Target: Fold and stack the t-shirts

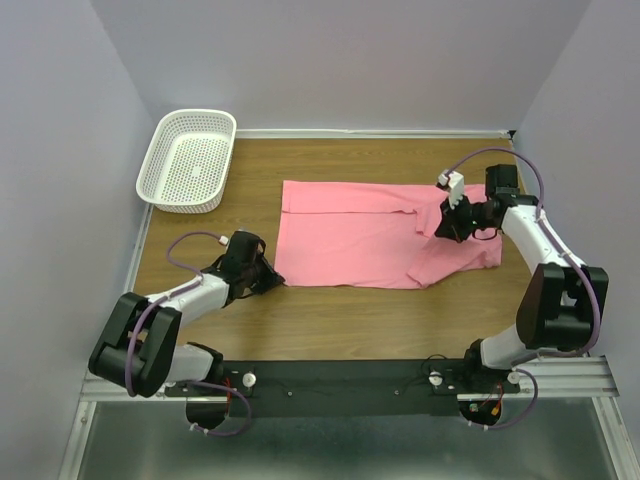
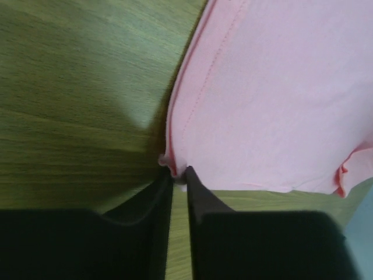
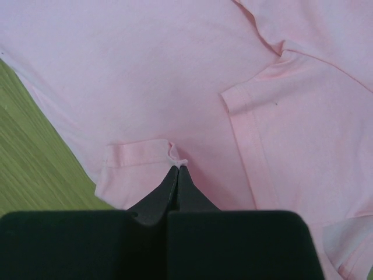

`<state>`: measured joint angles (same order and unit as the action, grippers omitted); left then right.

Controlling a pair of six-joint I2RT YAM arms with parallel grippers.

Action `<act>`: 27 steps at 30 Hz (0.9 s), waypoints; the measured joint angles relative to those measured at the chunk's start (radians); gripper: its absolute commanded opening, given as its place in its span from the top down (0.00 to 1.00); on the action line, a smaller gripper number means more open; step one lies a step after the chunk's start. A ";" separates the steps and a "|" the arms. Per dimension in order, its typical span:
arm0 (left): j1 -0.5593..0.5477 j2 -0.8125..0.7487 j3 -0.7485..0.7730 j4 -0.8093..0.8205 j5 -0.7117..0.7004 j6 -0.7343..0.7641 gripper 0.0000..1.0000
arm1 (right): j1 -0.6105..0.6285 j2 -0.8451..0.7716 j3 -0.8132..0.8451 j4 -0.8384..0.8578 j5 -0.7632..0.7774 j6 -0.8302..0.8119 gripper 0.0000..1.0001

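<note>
Shows pink t-shirt (image 1: 345, 240) spread at the middle of the tabletop (image 1: 330, 320), rumpled and folded over toward 3 o'clock. Pinches its 7 o'clock hem corner between left fingers (image 2: 157, 198), drawn nearly together on the cloth. Clamps a small tuck near the 3 o'clock sleeve between right fingers (image 3: 160, 195), pressed together. Leaves white mesh basket (image 1: 190, 165) well apart at 10 o'clock.
</note>
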<state>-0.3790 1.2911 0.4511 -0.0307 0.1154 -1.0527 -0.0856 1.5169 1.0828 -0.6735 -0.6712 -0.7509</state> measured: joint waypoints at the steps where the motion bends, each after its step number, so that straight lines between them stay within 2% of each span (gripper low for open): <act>1: 0.000 0.009 -0.002 -0.001 -0.003 0.002 1.00 | -0.001 -0.003 0.000 0.000 -0.001 0.001 1.00; 8: 0.000 0.010 -0.001 0.020 0.000 0.058 1.00 | -0.006 -0.061 -0.005 -0.001 0.005 0.011 0.99; 16: 0.006 -0.130 0.026 0.001 -0.001 0.132 1.00 | -0.047 -0.153 -0.005 0.036 0.064 0.060 0.99; 27: 0.072 -0.041 0.111 0.004 0.013 0.197 1.00 | -0.126 -0.154 -0.005 0.101 0.122 0.105 0.99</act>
<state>-0.3069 1.2503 0.5625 -0.0265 0.1284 -0.8558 -0.2119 1.3632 1.0779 -0.5720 -0.5488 -0.6460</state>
